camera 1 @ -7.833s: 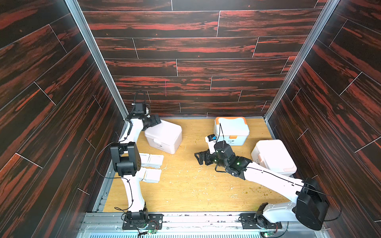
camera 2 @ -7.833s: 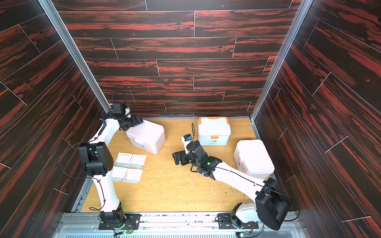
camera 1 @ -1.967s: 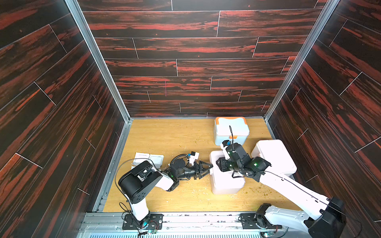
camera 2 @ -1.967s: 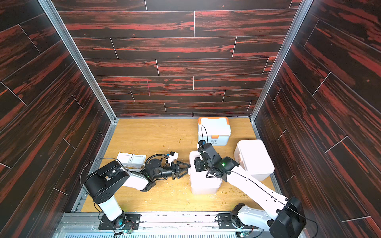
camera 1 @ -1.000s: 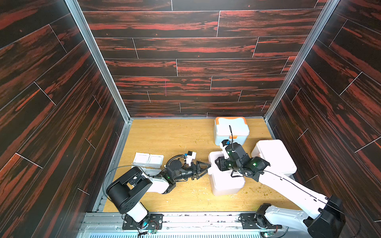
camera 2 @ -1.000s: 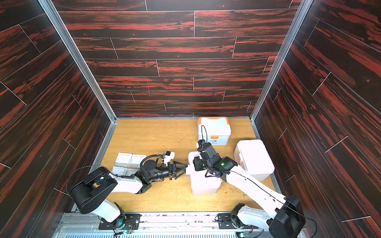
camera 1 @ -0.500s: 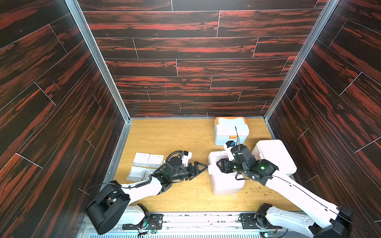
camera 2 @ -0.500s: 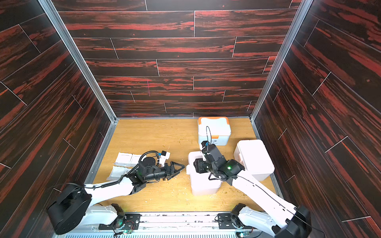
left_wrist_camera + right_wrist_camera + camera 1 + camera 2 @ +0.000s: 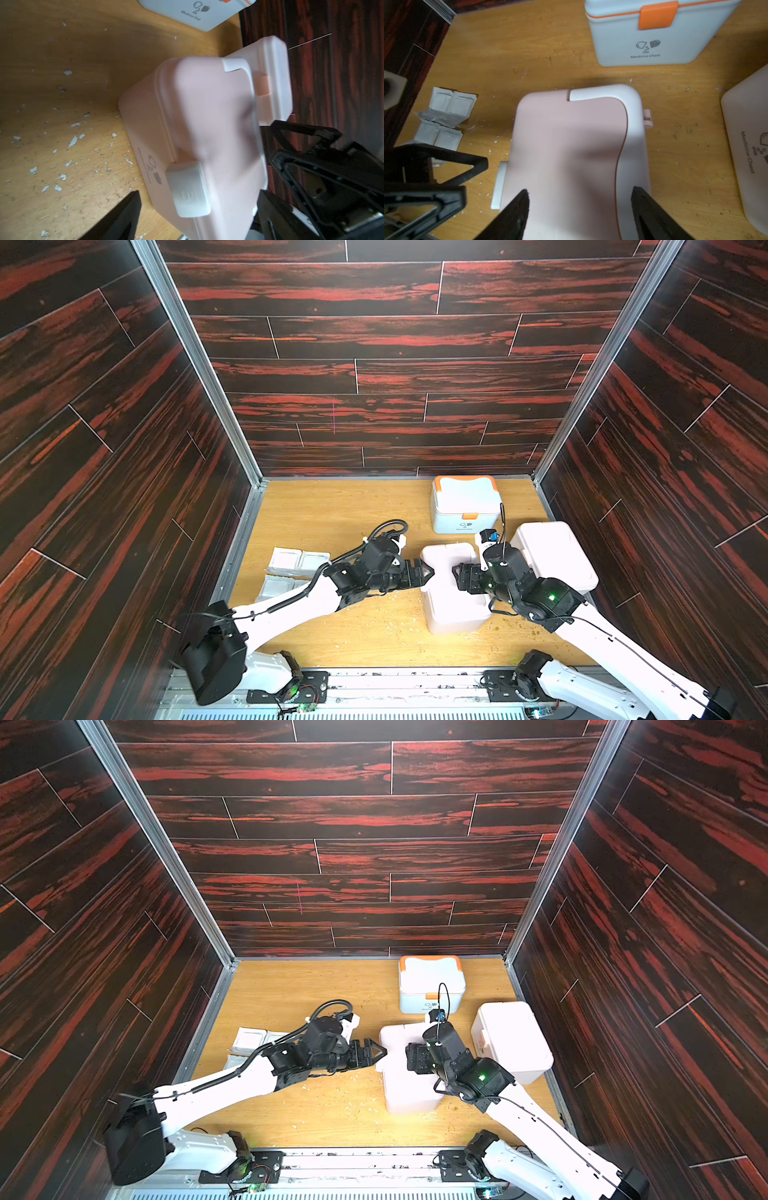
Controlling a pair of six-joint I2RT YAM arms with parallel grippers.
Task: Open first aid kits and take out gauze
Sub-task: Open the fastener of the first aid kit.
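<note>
- We see the pinkish kit (image 9: 451, 597) standing shut mid-worktop (image 9: 353, 506), its white latch (image 9: 188, 191) facing our left hand (image 9: 426, 572).
- That left hand is spread, its tips just beside the latch side.
- Our right hand (image 9: 459, 577) hovers spread over the lid.
- Gauze packets (image 9: 297, 564) lie near the left wall.
- The orange-trimmed kit (image 9: 463, 504) stands behind, and the white kit (image 9: 552, 560) to the right.

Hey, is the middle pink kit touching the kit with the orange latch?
Apart. The right wrist view shows a strip of bare wooden floor between the pink kit and the orange-latched kit.
</note>
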